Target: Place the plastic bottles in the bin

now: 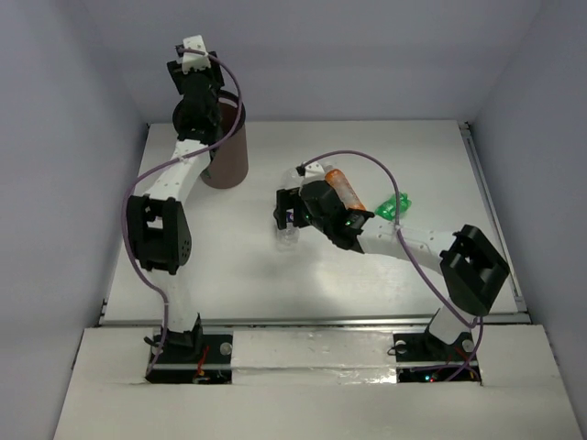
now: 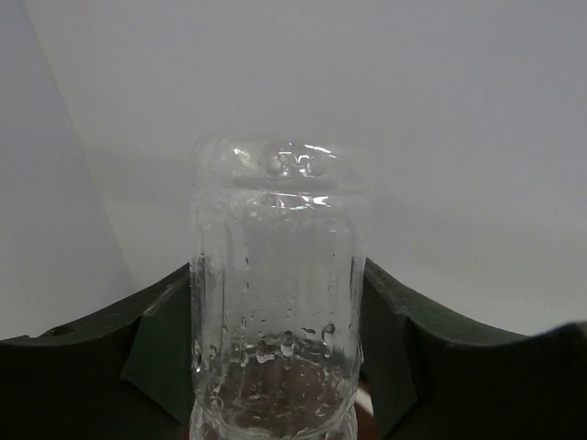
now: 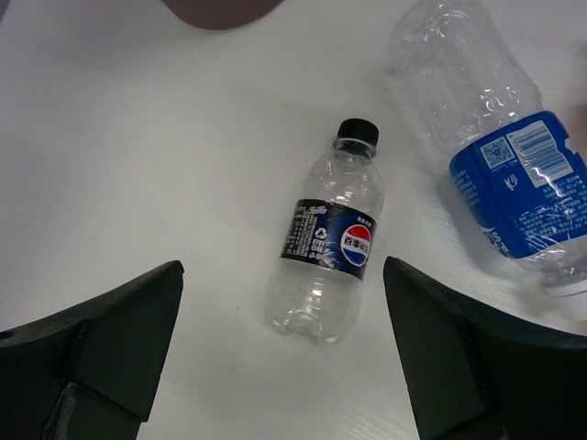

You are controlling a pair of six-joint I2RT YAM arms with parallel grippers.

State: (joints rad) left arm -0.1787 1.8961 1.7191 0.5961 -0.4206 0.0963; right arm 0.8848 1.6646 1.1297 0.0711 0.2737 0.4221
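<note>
Top external: bin (image 1: 227, 158) stands upright on the table (image 1: 238, 284) near the far-left corner. Left arm (image 1: 156, 229) is stretched toward it, wrist raised and overlapping the bin's rim from this angle. Can't tell from here whether the tip is over the opening. Right arm (image 1: 413, 243) reaches in from the near-right corner toward the middle of the table. Right end effector (image 1: 287, 216) points down there. Orange bottle (image 1: 343, 190) lies on the far side of the right wrist, just beside it and partly hidden by it. Green bottle (image 1: 396, 207) lies further toward the right edge, near the orange bottle; contact between the 2 can't be judged.

Left wrist: left end effector (image 2: 280, 302) is pinching the plain clear bottle (image 2: 275, 202), with 2 fingers (image 2: 156, 339) pressed on either side of its body. The bottle stands upright in the frame, rounded ribbed end at top, droplets on its wall, lower end cut off by the frame. Blank wall behind it.

Right wrist: right end effector is spread wide, its 2 fingers (image 3: 110, 339) at the bottom corners of the frame, not in contact with any bottle. Dark-label bottle (image 3: 330, 247) lies on its side on the table in the gap between them, black cap pointing away from the camera. Blue-label bottle (image 3: 491, 156) lies on its side to the right, near but apart, larger in frame, neck end running out at the right edge. A curved brown patch of the bin shows at the top edge, well apart from both bottles.
</note>
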